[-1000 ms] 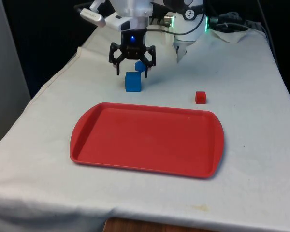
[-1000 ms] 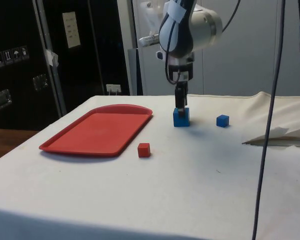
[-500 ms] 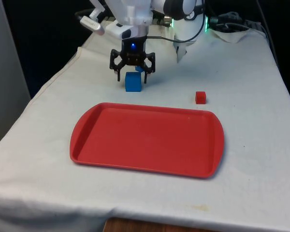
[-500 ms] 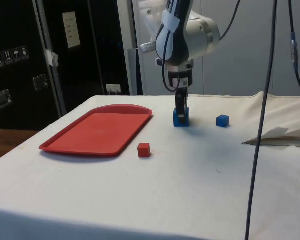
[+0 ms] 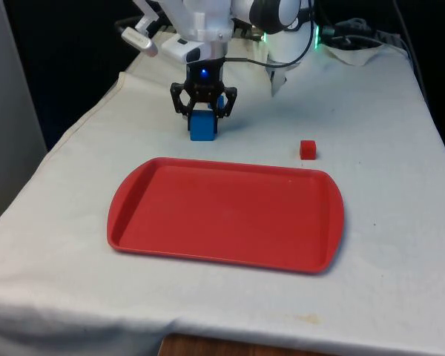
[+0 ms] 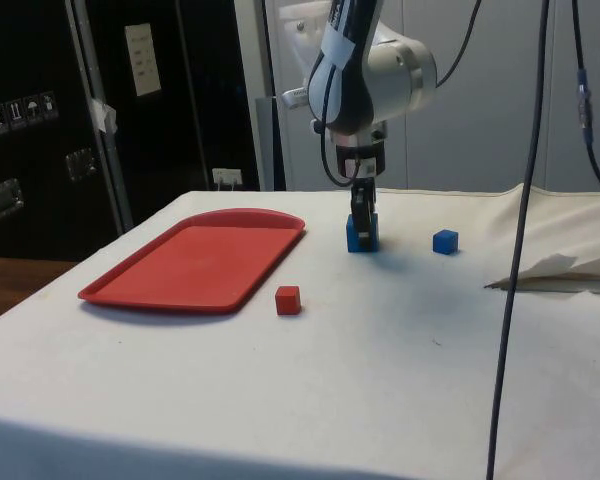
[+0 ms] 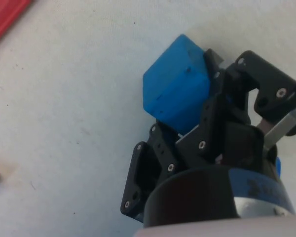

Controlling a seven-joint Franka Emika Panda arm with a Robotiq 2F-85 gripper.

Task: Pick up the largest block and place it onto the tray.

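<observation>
While the black two-finger hand straddles the large blue cube on the tabletop, fingers closed against its sides, the flat red plastic tray lies nearby toward the camera.

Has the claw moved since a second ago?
Yes. The claw has dropped toward the table, now straddling the large blue block, which hasn't shifted relative to the red tray.

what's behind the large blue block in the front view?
The tool straddles the large blue block and covers what lies behind it there. The side view shows a small blue block on the white cloth beyond it.
</observation>
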